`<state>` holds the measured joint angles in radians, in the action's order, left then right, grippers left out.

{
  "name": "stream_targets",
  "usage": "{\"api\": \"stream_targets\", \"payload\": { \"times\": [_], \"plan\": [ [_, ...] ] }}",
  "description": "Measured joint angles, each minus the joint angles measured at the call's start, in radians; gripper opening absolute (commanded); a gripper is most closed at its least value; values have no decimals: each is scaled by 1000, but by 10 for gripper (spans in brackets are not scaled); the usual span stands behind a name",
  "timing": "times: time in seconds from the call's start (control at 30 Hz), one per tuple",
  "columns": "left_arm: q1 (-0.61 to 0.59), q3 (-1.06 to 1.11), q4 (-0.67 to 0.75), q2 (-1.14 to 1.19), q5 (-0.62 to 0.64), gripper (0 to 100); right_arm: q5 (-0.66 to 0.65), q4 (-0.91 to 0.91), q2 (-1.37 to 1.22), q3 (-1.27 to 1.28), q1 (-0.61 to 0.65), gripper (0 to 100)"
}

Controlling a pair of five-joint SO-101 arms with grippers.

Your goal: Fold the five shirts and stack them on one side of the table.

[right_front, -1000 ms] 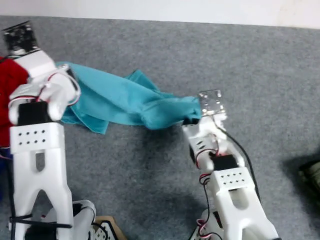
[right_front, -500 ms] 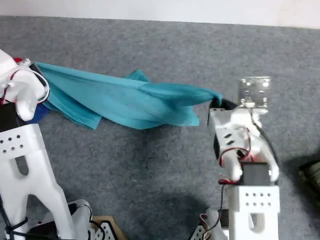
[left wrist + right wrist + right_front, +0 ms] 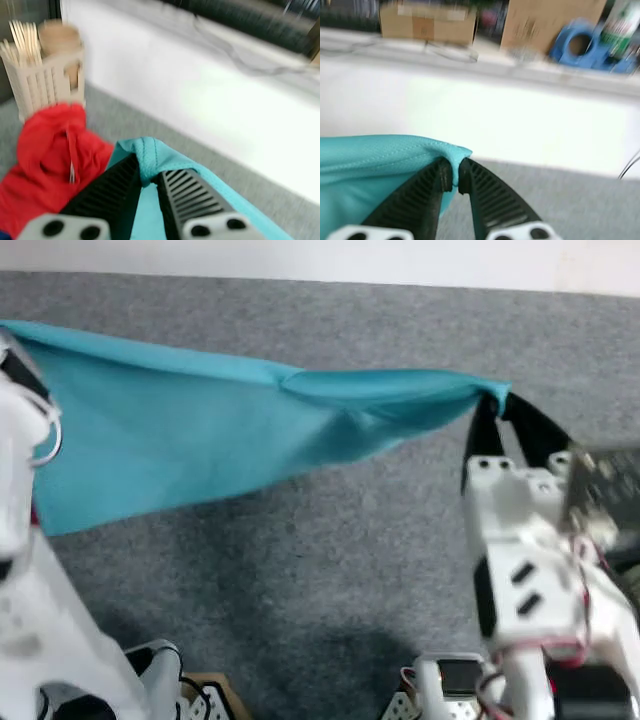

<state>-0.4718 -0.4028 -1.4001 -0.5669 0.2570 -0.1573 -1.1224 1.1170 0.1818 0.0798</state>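
Observation:
A teal shirt (image 3: 180, 430) hangs stretched in the air across the grey table (image 3: 330, 570), held at both ends. My left gripper (image 3: 146, 180) is shut on one corner of the teal shirt (image 3: 150, 152) at the far left of the high view. At the right, my right gripper (image 3: 497, 405) is shut on the other corner, and its wrist view has the black fingers (image 3: 432, 187) pinching the shirt's hem (image 3: 395, 150). Behind the left gripper, a red shirt (image 3: 45, 160) lies crumpled on the table.
A pale slatted holder (image 3: 42, 75) with sticks and a brown cup stands beyond the red shirt, at the table's far edge by a white wall. Cardboard boxes (image 3: 427, 22) and a blue object (image 3: 580, 42) sit beyond the wall.
Both arms have risen and drawn apart, lifting the teal shirt off the table and pulling it taut. It was held lower between both grippers a second ago.

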Motion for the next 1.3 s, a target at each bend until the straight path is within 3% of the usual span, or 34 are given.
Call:
{"api": "stream_targets", "payload": {
  "times": [0.4,0.7,0.9,1.07,1.3],
  "plan": [
    [-2,-371,-199,-81,0,7,-52,-84,95,-285,-3,6],
    [-2,-402,-209,-222,2,7,-86,-158,95,-474,-3,6],
    [-2,-230,-210,-195,2,7,-87,-256,-9,-479,-3,6],
    [-2,60,-44,-117,2,7,-87,-293,-169,-477,-5,6],
    [-2,520,394,-77,2,7,-87,-123,-446,-347,-5,6]
  ]
}}
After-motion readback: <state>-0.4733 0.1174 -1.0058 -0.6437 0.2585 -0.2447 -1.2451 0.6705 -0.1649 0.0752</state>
